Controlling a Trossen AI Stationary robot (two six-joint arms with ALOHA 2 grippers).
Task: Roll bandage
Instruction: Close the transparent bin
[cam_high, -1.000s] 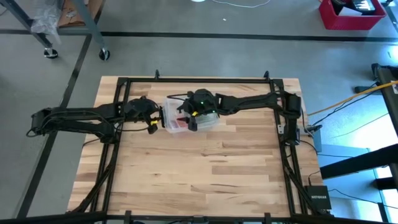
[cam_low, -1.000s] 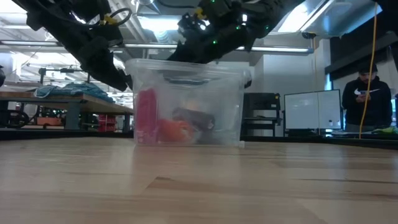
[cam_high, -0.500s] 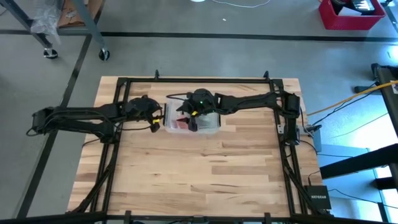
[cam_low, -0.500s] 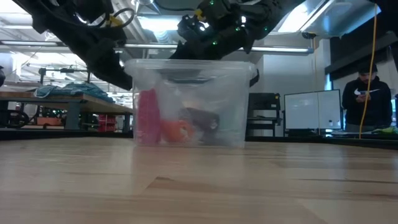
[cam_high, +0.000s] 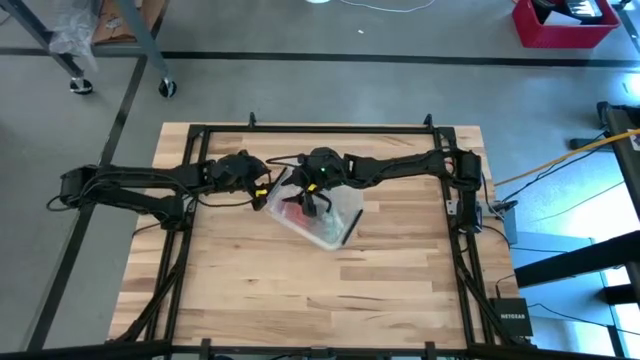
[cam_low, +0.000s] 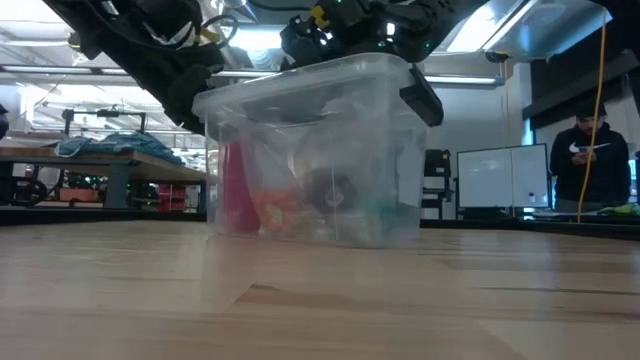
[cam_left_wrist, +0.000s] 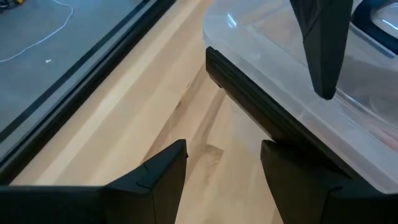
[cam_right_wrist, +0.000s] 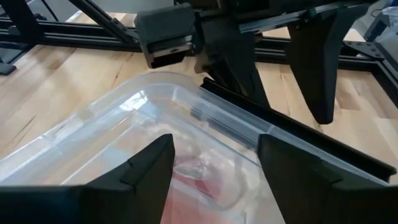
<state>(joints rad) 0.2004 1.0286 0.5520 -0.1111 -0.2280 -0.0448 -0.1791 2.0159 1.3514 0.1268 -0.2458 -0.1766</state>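
Observation:
A clear plastic box (cam_high: 335, 222) with black handles stands askew on the far middle of the wooden table. Red, orange and dark things show blurred through its wall (cam_low: 300, 200). I cannot make out the bandage; it is hidden or out of view. My left gripper (cam_high: 262, 187) is open at the box's left end, by the black handle there (cam_left_wrist: 242, 93). My right gripper (cam_high: 311, 204) hangs open over the lid (cam_right_wrist: 118, 124), pointing slantwise down; in the low view it sits just above the lid (cam_low: 345, 40). My left gripper meets the box's left-end black handle (cam_left_wrist: 270, 134) with the outer side of one finger (cam_left_wrist: 292, 174). The other finger stands clear over bare wood. It comes at the handle from the table's left, slanting down, and the box stands on the table. My right gripper is close over the lid, but I cannot tell whether its fingertips touch it.
Black frame rails (cam_high: 300, 130) run round the table's edges. The near half of the tabletop (cam_high: 320, 290) is bare wood. A person (cam_low: 590, 150) stands in the room beyond the table, at the low view's right.
My left gripper has gone toward the table's right edge, against the box's left end. The box has turned about on the table from level to slanting, its right end swinging toward the near edge. My right gripper has sunk a little over the lid.

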